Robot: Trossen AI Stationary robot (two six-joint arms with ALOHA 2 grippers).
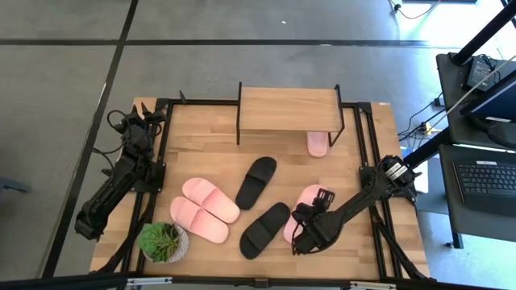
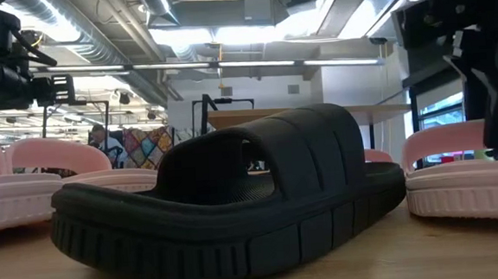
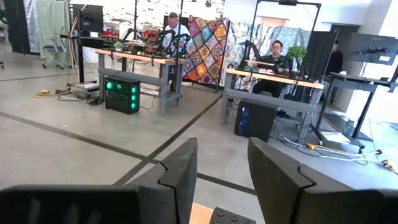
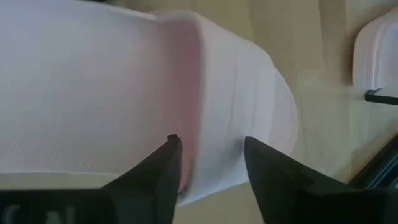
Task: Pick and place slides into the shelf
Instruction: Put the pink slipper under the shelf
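Note:
The shelf [image 1: 286, 109], a light plank on thin black legs, stands at the table's far edge; one pink slide [image 1: 318, 144] lies under its right end. Two black slides [image 1: 256, 180] [image 1: 264, 229] lie mid-table, and two pink slides [image 1: 210, 199] [image 1: 197, 220] lie to their left. Another pink slide [image 1: 306, 201] lies right of centre. My right gripper [image 1: 305, 232] hangs over this slide's strap, open; its fingers straddle the strap's edge [image 4: 205, 93]. My left gripper [image 3: 221, 174] is open, raised at the table's far left corner. My right gripper comes at the pink slide's strap [image 4: 239, 112] from above. One finger [image 4: 166, 165] stands on the footbed side of the strap's edge and the other [image 4: 267, 168] on the strap's outer side. Whether either finger touches the foam, I cannot tell.
A small potted green plant [image 1: 163, 241] stands at the near left corner beside the two pink slides. In the low view the near black slide [image 2: 235, 201] fills the middle. Bare wood shows between the shelf and the slides. People sit at benches in the room beyond.

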